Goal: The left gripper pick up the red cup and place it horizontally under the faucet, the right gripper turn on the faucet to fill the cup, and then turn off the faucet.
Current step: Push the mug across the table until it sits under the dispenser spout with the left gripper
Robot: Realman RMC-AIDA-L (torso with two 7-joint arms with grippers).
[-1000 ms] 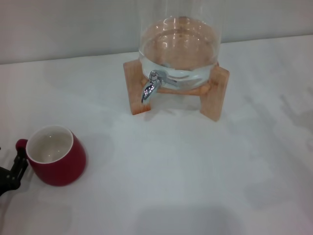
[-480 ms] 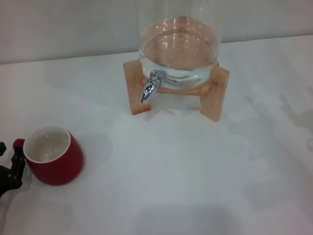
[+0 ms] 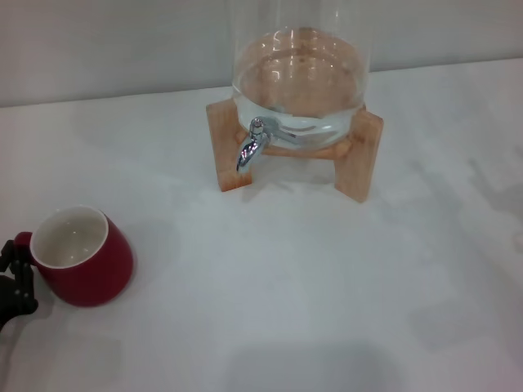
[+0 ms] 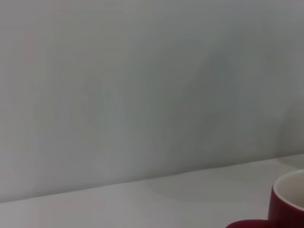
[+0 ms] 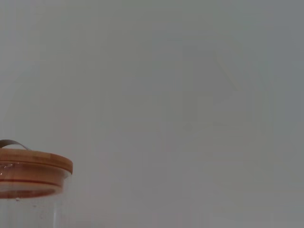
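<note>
The red cup sits at the near left of the white table, tipped slightly, its cream inside facing up. Its small handle points left into my left gripper, whose black prongs show only at the picture's left edge and close around the handle. The left wrist view shows the cup's rim in a corner. The chrome faucet sticks out from the clear glass dispenser at the back centre, well apart from the cup. My right gripper is out of view.
The dispenser holds water and rests on a wooden stand. The right wrist view shows only the dispenser's wooden lid against a grey wall. White tabletop lies between the cup and the stand.
The red cup has shifted a little to the left and slightly back. The cup has tipped a little. The faucet and dispenser have not moved.
</note>
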